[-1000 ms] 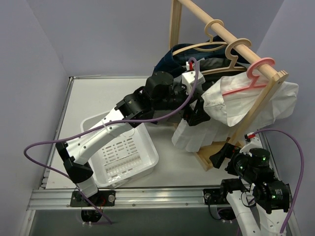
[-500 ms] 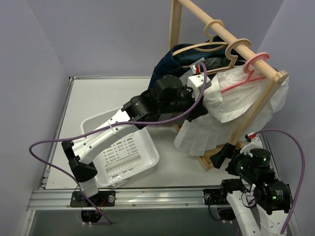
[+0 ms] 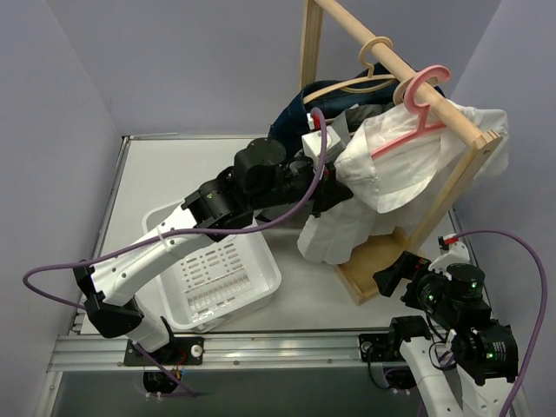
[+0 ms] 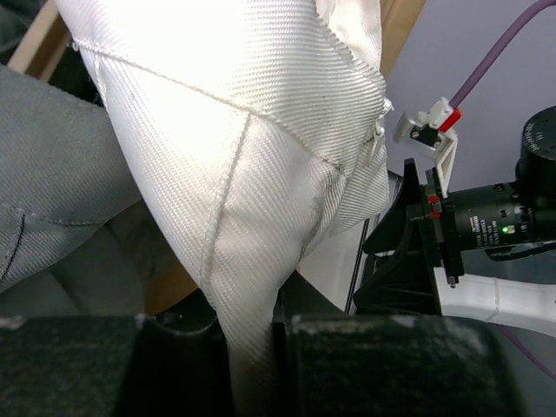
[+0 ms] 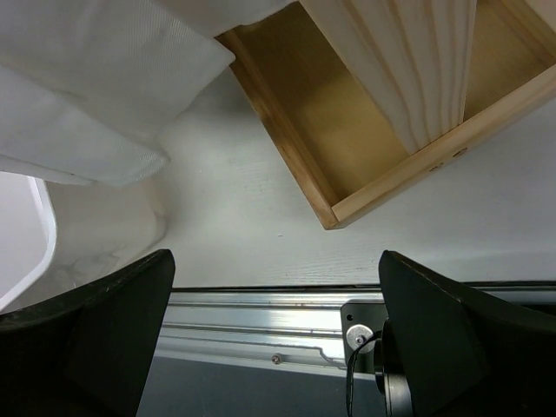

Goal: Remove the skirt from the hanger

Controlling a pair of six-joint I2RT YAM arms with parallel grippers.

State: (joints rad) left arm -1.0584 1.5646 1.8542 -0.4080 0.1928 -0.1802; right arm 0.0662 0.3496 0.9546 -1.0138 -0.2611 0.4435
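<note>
One skirt [image 3: 382, 169], one pink hanger [image 3: 400, 139], one basket [image 3: 265, 261], one rack [image 3: 310, 43].

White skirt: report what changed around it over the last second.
The left gripper shut on the white skirt and dragged it left, toward the basket. The pink hanger slid with it along the wooden rail, away from the rail's near end. The right gripper stayed open and parked; the basket did not move.
</note>
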